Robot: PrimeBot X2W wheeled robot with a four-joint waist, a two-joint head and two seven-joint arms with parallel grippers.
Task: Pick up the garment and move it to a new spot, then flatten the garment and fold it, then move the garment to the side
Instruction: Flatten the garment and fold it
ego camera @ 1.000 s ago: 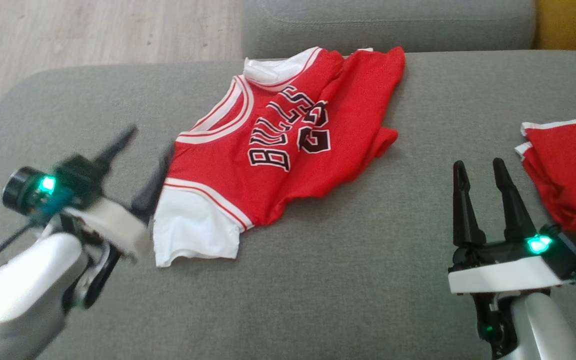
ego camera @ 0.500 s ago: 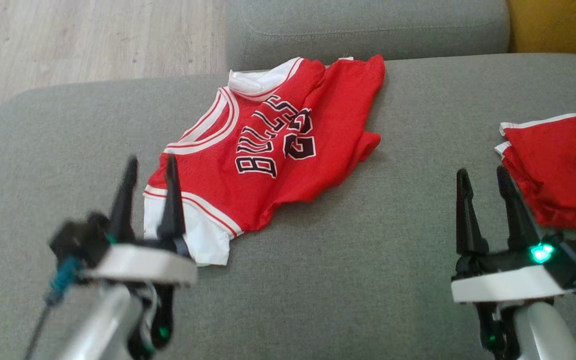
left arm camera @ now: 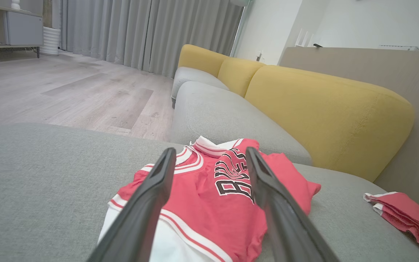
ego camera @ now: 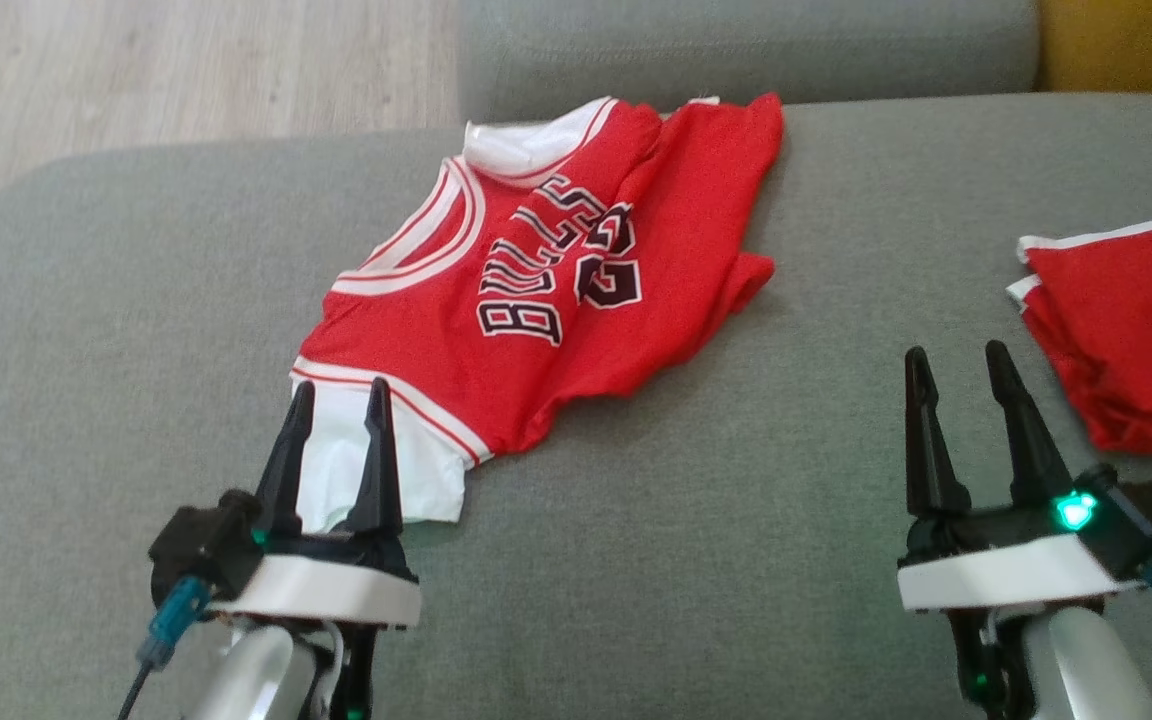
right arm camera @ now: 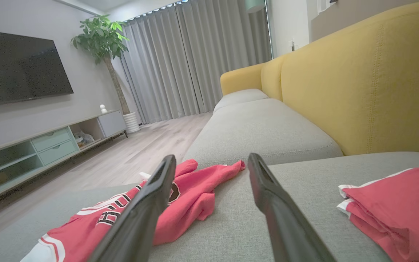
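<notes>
- My left gripper (ego camera: 341,385) has its two dark fingers spread wide, with nothing between them.
- In the head view its fingertips sit over the white panel at the near end of the garment (ego camera: 536,300). I cannot tell whether they touch the cloth.
- The garment is a red jersey with white trim and black lettering. It lies rumpled on the grey sofa seat (ego camera: 716,560), left of centre.
- Its far end reaches the seam where the next grey cushion (ego camera: 736,50) begins, and one red edge is bunched up on its right side.
- From the left wrist camera, the lettering shows between my left fingers and the white panel lies just under them.
- My right gripper (ego camera: 956,350) is also fully open and empty, over bare seat fabric.
- It stands well apart from the jersey, and nearer to a second red piece of clothing (ego camera: 1126,330) lying folded at the right edge of the seat.
- A yellow backrest (left arm camera: 322,109) runs behind the seat, and pale wood floor (ego camera: 136,70) shows beyond its left end.
</notes>
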